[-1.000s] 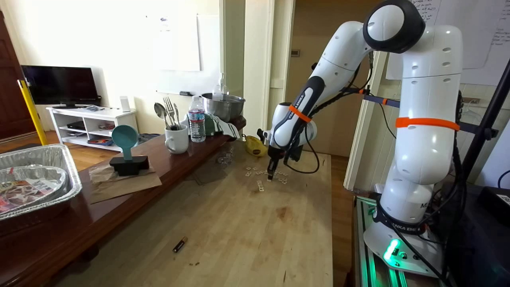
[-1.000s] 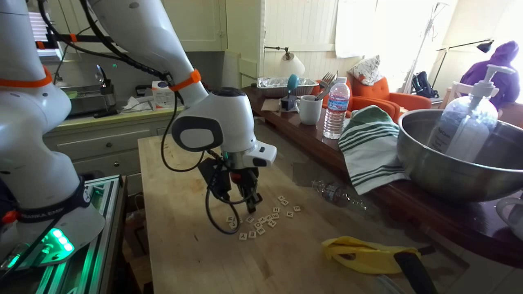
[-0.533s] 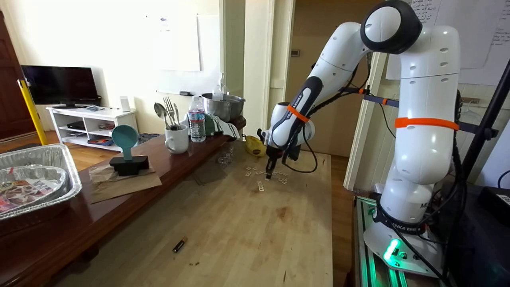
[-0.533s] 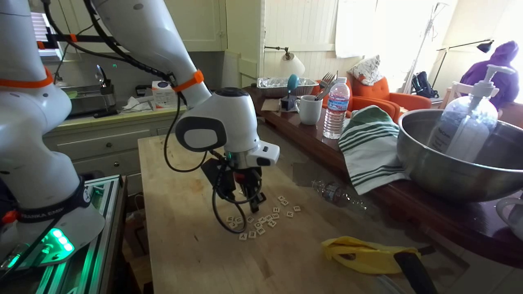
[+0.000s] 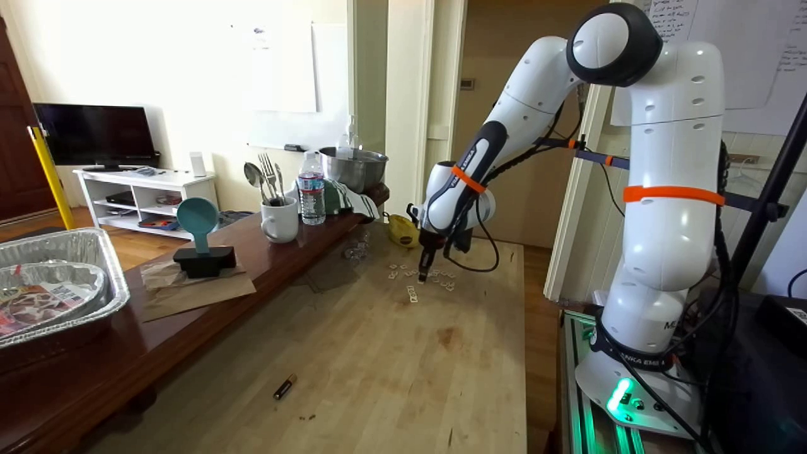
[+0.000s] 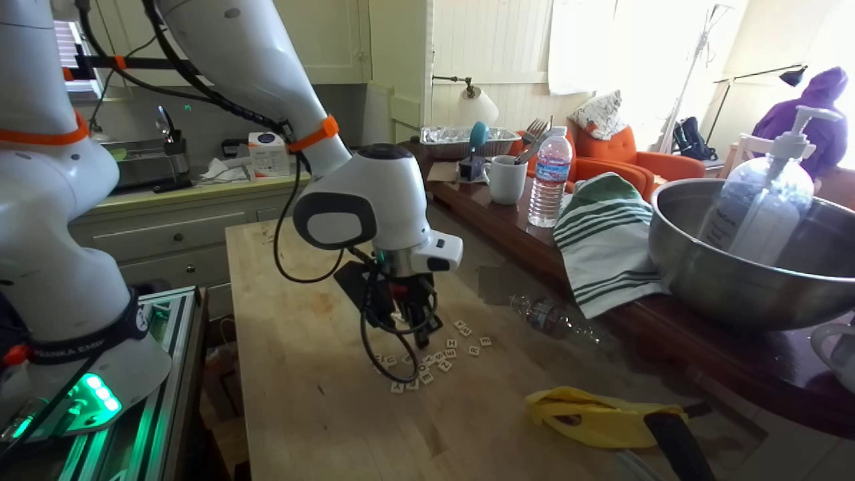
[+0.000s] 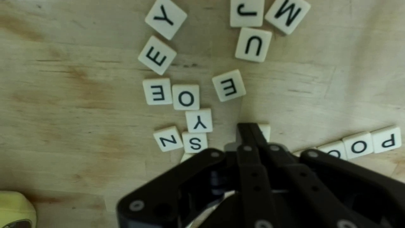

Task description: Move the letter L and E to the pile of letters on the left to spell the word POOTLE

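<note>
One table (image 5: 378,372) lies beneath one arm (image 5: 674,145), which, in an exterior view, has just edged slightly left over the far end. The gripper (image 7: 249,128) has its fingers pressed together, holding nothing visible. Nearer lies the P-O-O row (image 5: 412,294). Beside the fingertips sits a half-hidden tile (image 7: 265,132), letter unseen: perhaps the L, which this shift would carry toward the row's end. One loose E (image 7: 229,85) lies nearby.

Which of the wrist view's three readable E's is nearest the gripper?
The lone E below and left of the U: no tile touches it. The upper E near a Y and lower-left E beside the O lie farther from the gripper.
</note>
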You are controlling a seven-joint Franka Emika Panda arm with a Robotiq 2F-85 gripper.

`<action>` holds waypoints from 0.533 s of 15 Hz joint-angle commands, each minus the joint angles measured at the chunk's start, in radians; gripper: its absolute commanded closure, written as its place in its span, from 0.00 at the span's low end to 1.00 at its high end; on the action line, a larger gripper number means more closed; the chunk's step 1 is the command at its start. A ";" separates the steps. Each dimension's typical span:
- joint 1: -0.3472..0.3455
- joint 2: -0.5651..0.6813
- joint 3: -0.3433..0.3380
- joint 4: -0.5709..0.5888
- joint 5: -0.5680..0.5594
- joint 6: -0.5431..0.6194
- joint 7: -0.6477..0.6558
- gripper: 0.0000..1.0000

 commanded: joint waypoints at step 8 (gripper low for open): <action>-0.033 0.136 0.040 0.057 -0.005 0.039 -0.106 1.00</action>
